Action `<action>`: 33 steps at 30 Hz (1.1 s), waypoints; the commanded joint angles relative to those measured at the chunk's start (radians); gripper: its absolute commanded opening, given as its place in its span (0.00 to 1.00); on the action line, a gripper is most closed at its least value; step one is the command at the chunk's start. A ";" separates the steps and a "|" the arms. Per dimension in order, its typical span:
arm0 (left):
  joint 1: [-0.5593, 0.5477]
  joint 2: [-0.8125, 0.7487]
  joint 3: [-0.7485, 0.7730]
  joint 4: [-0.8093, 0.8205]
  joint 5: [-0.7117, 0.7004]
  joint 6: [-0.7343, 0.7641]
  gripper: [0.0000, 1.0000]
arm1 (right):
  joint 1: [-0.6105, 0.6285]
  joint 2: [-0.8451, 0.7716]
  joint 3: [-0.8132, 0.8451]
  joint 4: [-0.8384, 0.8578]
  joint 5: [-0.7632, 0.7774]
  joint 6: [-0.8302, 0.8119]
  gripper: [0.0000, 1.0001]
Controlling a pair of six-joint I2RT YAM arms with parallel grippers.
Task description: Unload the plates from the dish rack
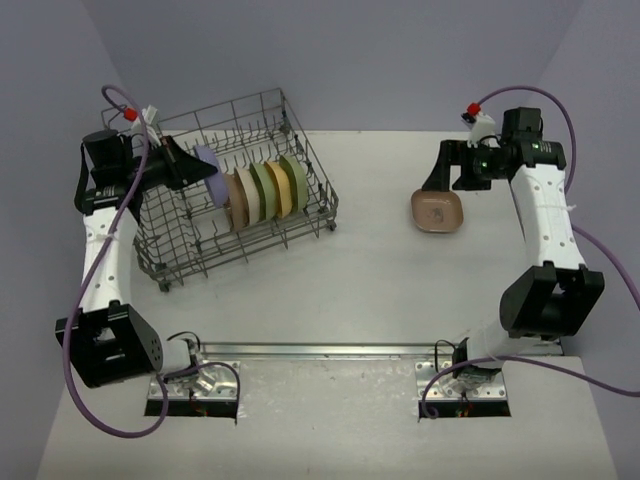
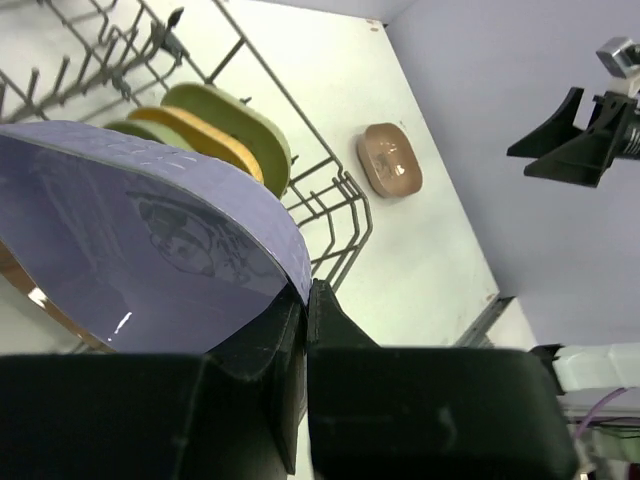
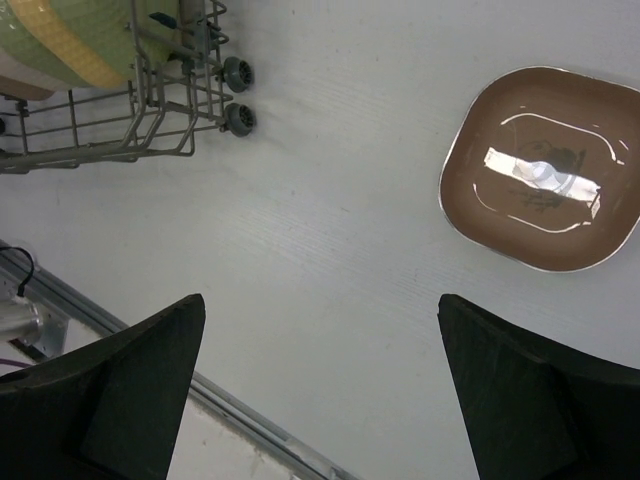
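The grey wire dish rack (image 1: 300, 150) stands at the table's far left. Several plates (image 1: 268, 190) stand upright in a row in it, brown, cream, green, yellow and olive. My left gripper (image 1: 195, 168) is shut on the lavender plate (image 1: 208, 160) and holds it lifted above the rack; in the left wrist view the lavender plate (image 2: 140, 240) fills the left, its rim pinched at my left gripper (image 2: 306, 295). A tan plate (image 1: 437, 210) lies flat on the table at the right, also in the right wrist view (image 3: 545, 165). My right gripper (image 1: 445, 170) is open and empty above the table near it.
The rack's wheels (image 3: 238, 75) and front corner show at the upper left of the right wrist view. A metal rail (image 1: 320, 351) runs along the table's near edge. Purple walls close in the table at the back and sides.
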 commanded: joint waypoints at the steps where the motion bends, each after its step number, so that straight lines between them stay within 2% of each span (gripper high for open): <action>1: -0.083 -0.063 0.150 -0.179 -0.028 0.296 0.00 | 0.003 -0.063 0.005 0.032 -0.094 0.094 0.99; 3: -0.168 -0.084 0.202 -0.264 -0.156 0.467 0.00 | 0.003 -0.075 0.011 0.028 -0.146 0.124 0.99; 7: -0.515 -0.148 0.219 -0.354 -0.421 0.697 0.00 | 0.017 -0.096 0.029 0.015 -0.204 0.193 0.99; 10: -0.651 -0.144 0.204 -0.413 -0.563 0.798 0.00 | 0.061 -0.115 0.033 -0.008 -0.187 0.192 0.99; 12: -0.842 -0.142 0.175 -0.433 -0.678 0.859 0.00 | 0.099 -0.130 0.028 -0.027 -0.162 0.183 0.98; 18: -1.231 -0.075 0.097 -0.505 -1.051 1.031 0.00 | 0.202 -0.170 -0.060 -0.032 -0.096 0.168 0.96; 20: -1.319 -0.044 0.065 -0.518 -1.131 1.087 0.00 | 0.226 -0.183 -0.087 -0.032 -0.077 0.167 0.95; 25: -1.432 0.000 -0.006 -0.497 -1.297 1.166 0.00 | 0.299 -0.223 -0.194 -0.008 -0.030 0.201 0.92; 29: -1.440 0.092 0.056 -0.500 -1.343 1.123 0.00 | 0.340 -0.252 -0.294 0.055 -0.004 0.273 0.89; 33: -1.442 0.153 0.111 -0.475 -1.374 1.053 0.00 | 0.356 -0.249 -0.305 0.076 0.027 0.320 0.88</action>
